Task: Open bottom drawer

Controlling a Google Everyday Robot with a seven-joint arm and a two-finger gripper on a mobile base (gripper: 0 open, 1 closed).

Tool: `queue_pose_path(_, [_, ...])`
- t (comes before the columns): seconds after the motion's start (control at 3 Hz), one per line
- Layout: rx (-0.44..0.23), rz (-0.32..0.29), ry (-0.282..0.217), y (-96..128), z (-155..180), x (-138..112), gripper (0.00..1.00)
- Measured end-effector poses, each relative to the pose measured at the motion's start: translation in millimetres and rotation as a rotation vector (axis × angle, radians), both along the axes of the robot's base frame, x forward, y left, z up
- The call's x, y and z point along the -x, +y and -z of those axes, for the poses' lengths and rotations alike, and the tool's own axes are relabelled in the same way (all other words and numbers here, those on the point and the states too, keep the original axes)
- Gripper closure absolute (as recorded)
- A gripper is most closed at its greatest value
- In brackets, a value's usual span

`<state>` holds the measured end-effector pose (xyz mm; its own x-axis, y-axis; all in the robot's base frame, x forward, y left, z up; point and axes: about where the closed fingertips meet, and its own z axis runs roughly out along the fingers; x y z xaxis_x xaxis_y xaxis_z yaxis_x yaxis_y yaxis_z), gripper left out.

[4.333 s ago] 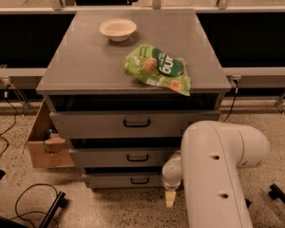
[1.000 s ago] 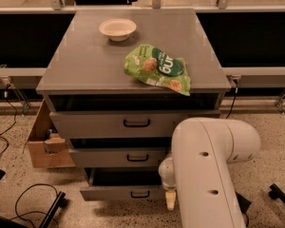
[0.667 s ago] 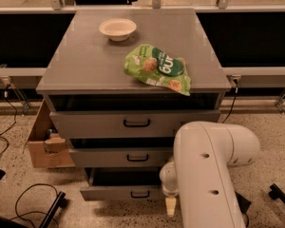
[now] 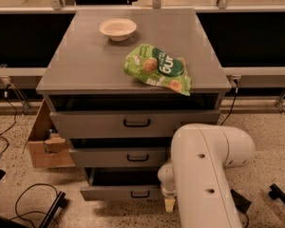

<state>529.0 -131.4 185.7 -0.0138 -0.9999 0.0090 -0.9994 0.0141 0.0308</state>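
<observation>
The grey cabinet has three drawers. The bottom drawer, with the shallowest front and a small black loop handle, is pulled out a little, with a dark gap above its front. My white arm reaches down in front of the cabinet's lower right. My gripper hangs just right of the bottom drawer's handle, near the floor. Only a cream-coloured tip of it shows below the wrist; the arm hides the remainder.
The top drawer and middle drawer also stand slightly out. A white bowl and a green snack bag lie on the cabinet top. A cardboard box stands at the left. Cables lie on the floor.
Since 4.3 s ago the bottom drawer has slid out towards me, opening a dark gap. In the last second the arm and gripper have barely moved.
</observation>
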Motion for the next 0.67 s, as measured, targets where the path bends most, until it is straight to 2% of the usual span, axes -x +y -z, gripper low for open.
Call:
queue_pose_path(0.33, [0.006,0.028,0.054,-7.1,9.8,22.3,0.47])
queue_pose_path(0.67, [0.006,0.028,0.054,-7.1,6.3,22.3,0.70])
